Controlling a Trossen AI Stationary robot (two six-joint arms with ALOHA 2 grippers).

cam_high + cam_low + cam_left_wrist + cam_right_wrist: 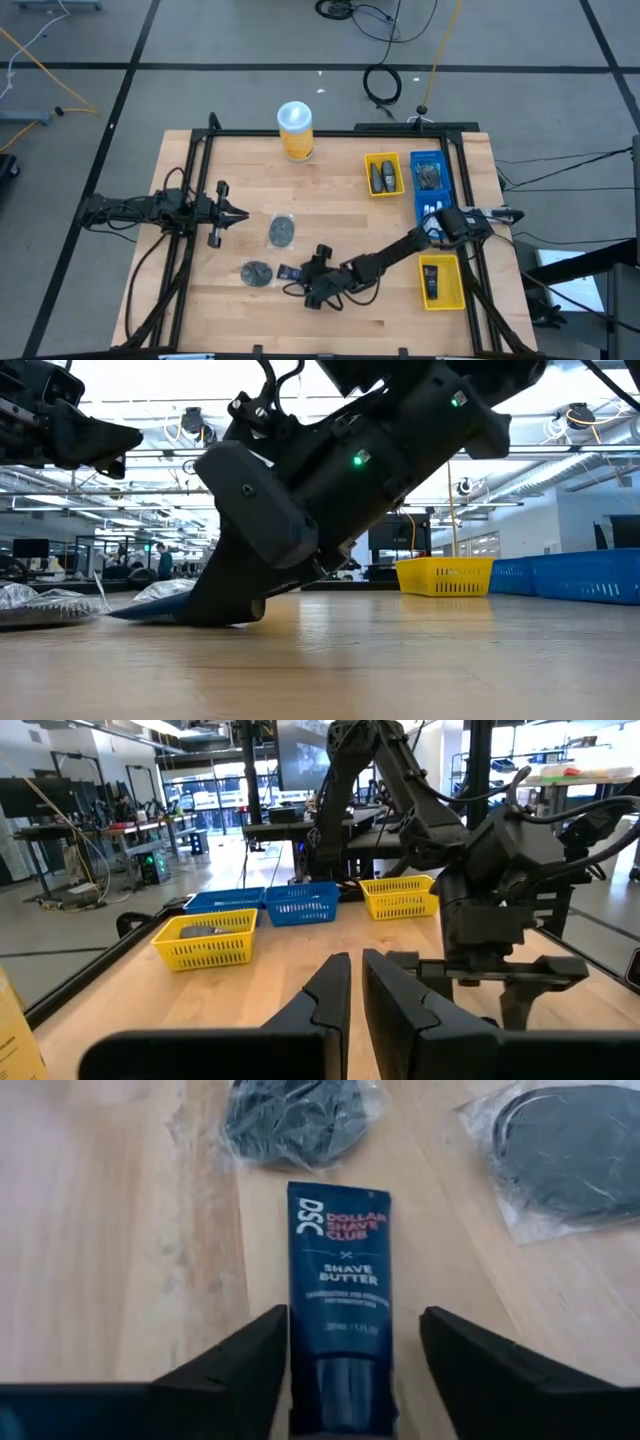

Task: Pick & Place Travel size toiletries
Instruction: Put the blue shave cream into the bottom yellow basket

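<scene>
**Right gripper straddles the shave butter tube**

High view: my right gripper (pixel 312 283) is low near the worktop's front edge; left gripper (pixel 240 214) waits, pinched narrow. Right wrist view: fingers flank the dark-blue tube (pixel 338 1305), still apart; I judge it the pick step, next squeeze and lift.

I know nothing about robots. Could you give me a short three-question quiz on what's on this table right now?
1. True or false: the dark-blue shave butter tube lies flat on the wooden table, between the right hand's two fingers.
2. Which stands near the table's far edge? A) a tall yellow canister with a white lid B) a red kettle C) a green box
3. Fill in: beside the tube lie two dark round pouches wrapped in clear ____.

Key: 1 true; 2 A; 3 plastic.
</scene>
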